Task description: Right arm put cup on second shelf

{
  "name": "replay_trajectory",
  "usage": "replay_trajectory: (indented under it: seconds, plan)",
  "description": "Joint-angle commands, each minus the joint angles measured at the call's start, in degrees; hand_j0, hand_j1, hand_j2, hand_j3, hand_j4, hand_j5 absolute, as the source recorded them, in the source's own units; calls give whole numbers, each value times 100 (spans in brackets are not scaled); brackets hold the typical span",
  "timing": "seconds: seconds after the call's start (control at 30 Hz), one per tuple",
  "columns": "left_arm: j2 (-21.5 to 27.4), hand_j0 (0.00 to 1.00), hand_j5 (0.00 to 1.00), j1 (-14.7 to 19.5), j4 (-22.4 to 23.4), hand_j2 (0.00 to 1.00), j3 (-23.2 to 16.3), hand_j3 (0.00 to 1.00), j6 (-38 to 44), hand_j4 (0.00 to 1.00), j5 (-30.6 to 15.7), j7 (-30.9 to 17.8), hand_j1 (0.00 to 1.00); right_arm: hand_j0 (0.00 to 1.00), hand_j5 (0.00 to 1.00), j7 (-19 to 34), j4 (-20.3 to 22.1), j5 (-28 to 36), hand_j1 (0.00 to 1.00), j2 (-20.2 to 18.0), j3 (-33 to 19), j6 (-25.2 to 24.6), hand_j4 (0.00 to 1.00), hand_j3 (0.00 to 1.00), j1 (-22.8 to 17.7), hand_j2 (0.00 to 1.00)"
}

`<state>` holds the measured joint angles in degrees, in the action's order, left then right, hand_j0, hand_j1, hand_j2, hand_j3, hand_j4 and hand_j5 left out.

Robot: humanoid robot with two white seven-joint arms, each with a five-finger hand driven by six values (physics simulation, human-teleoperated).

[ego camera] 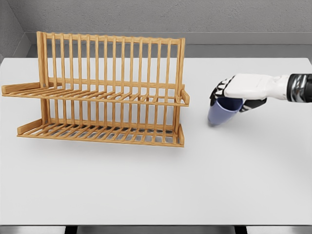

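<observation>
Item: cup, blue-violet, plain, no handle visible. It hung tilted in my right hand, which was closed over its rim from above, fingers curled round the upper wall. Its base sat close over the counter; I could not tell whether it was lifted clear or still touching. Location: right of the rack, apart from it, roughly level with the gap between the two tiers.

Item: dish rack, wooden, slatted, two tiers with a tall back of upright bars. Upper shelf empty, with a raised lip at its right end. Lower shelf empty as well.

Item: right arm, white, entering from the right edge. Left arm not on view.

Handling note, my judgement: the carry to the shelf was the step in hand. I took the upper tier as the target, though the task's "second shelf" left this open. To do it well I would raise the cup above the end lip before travelling left, level it so the base met the slats flat, and keep my knuckles off the upright bars. Release only once it sat steady across two slats.
</observation>
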<state>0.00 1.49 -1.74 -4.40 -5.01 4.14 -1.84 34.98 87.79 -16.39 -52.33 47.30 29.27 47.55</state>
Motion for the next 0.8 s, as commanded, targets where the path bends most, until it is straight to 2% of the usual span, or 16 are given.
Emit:
replay_trajectory:
  seconds: [0.0, 0.4, 0.57, 0.77]
  plan:
    - [0, 100, 100, 0, -2, 100, 0, 100, 0, 100, -1, -1, 100, 68, 68, 2, 45, 30, 68, -40, -107, -9, 68, 68, 0, 68]
    - [0, 100, 100, 0, -2, 100, 0, 100, 0, 100, -1, -1, 100, 68, 68, 2, 168, 48, 68, -199, -476, -9, 68, 68, 53, 68]
    - [0, 100, 100, 0, -2, 100, 0, 100, 0, 100, -1, -1, 100, 68, 68, 2, 256, 48, 68, -199, -854, -17, 68, 68, 79, 68]
    - [0, 100, 100, 0, -2, 100, 0, 100, 0, 100, -1, -1, 100, 68, 68, 2, 291, 48, 68, -207, -977, -9, 68, 68, 132, 68]
